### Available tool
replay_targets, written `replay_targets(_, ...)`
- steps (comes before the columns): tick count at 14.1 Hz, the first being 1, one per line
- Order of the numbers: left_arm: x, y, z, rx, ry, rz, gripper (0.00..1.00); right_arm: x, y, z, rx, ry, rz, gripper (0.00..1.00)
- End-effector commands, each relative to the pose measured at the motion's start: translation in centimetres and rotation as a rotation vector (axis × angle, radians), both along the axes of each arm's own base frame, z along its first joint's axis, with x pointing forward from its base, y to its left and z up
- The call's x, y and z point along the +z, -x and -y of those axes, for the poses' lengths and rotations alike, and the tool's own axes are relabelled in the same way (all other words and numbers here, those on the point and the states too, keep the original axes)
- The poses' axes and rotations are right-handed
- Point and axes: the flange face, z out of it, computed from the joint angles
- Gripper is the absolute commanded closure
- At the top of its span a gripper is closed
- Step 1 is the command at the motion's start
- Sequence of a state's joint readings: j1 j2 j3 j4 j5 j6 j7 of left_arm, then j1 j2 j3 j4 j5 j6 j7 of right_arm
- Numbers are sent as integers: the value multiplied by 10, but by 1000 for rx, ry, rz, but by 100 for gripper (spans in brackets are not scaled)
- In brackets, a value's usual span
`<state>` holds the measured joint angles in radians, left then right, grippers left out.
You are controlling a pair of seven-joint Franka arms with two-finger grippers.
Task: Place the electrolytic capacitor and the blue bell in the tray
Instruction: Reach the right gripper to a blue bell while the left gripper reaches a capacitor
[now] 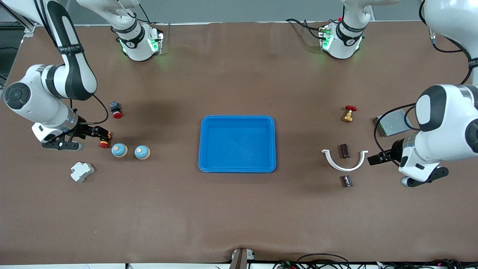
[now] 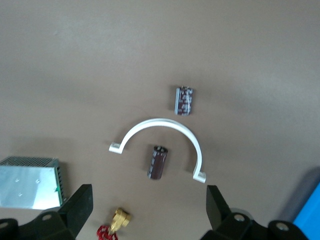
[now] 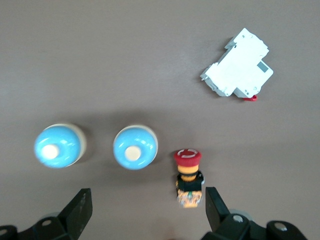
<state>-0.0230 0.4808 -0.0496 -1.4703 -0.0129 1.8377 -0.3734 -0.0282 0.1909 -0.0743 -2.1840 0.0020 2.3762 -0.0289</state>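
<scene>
The blue tray (image 1: pixel 237 123) lies mid-table with nothing in it. Two blue bells (image 1: pixel 119 150) (image 1: pixel 142 152) stand side by side toward the right arm's end, seen as domes (image 3: pixel 58 146) (image 3: pixel 135 147) in the right wrist view. My right gripper (image 1: pixel 104 135) (image 3: pixel 148 207) hangs open beside them, over a red push button (image 3: pixel 188 175). Toward the left arm's end, one dark electrolytic capacitor (image 1: pixel 344 151) (image 2: pixel 158 161) lies inside a white half-ring clamp (image 1: pixel 344 163) (image 2: pixel 160 122). A second capacitor (image 1: pixel 347 181) (image 2: pixel 184 100) lies nearer the camera. My left gripper (image 1: pixel 374 159) (image 2: pixel 150 207) hangs open beside the clamp.
A brass valve with a red handle (image 1: pixel 349 113) (image 2: pixel 114 227) and a grey flat box (image 1: pixel 392 123) (image 2: pixel 30 180) lie near the left arm. A white circuit breaker (image 1: pixel 82 171) (image 3: pixel 237 70) and a second red button (image 1: pixel 116 109) lie near the right arm.
</scene>
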Motion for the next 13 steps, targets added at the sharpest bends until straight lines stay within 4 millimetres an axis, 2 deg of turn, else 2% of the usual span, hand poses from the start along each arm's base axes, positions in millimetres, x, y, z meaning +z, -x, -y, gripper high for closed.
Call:
replay_targets(1,-34,-17,10,24,-15,19,0,-31,-7,5,5,-3,10,0)
replay_targets(4,-69,-24,15,48,-17,22,0,-56,-8,3,7,-2,3,0)
replay_targets(8,-89,-33,18,47,-7,66,0,-72,-8,0,14,0,-1,0)
replay_targets(9,-95,-36,20,50,-4,89,0,-81,-8,-1,15,0,-7,0)
replay_targets(11,-100,-38,29,32,0,106,0,-93,-8,-3,17,1,-9,0)
replay_targets(13,-102,-39,31,25,3,118,0,-97,-7,-9,20,-1,-13,0)
